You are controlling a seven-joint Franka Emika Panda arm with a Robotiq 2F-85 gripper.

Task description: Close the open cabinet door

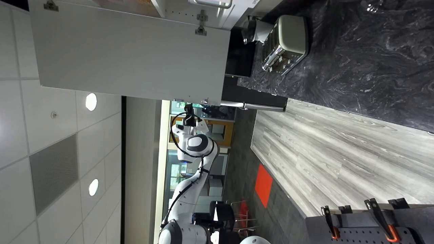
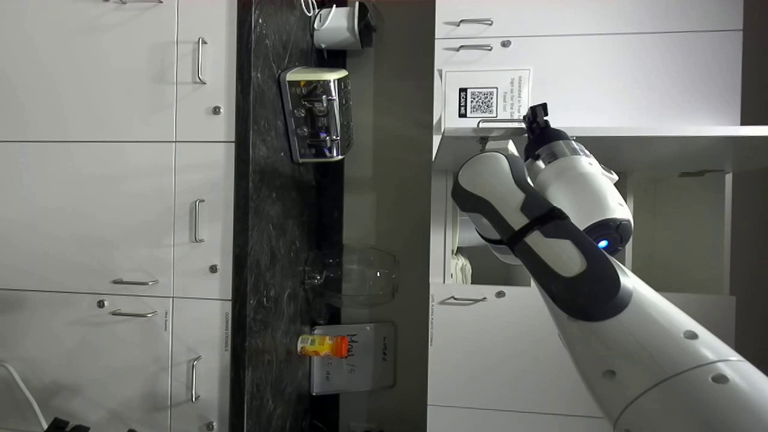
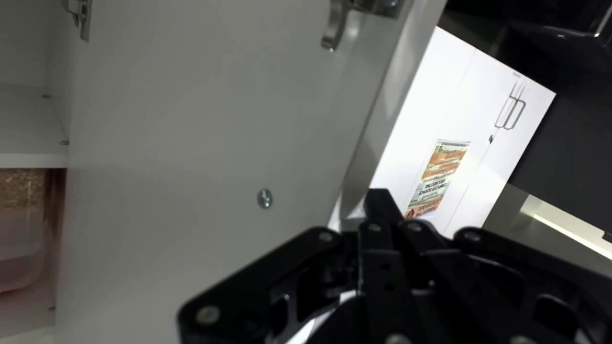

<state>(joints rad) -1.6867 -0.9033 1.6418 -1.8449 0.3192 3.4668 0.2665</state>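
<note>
cabinet door, flat pale rectangle, open, beside angular black gripper

Tiled ceiling with round lights, pale wood-plank floor

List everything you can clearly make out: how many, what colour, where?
Cabinet door: one, pale grey, open above counter
Counter: one, dark marbled, below door
Closed cupboards: several, white, above and below counter
Toaster: one, cream and silver, on counter
Small appliance: one, white and black, beside toaster
Glass vessel: one, clear, on counter
Container: one, yellow and orange, on counter
Written board: one, pale, behind container
Sign: one, white, among upper cupboards
Floor square: one, red, beyond plank floor
Tools: at least two, black and orange, on rack
Ceiling lights: at least two, white, overhead
Poster: one, multicoloured, on white cabinet
Robot arm: one, white and grey, beside door
Gripper: one, black, shut, near door's edge
</note>
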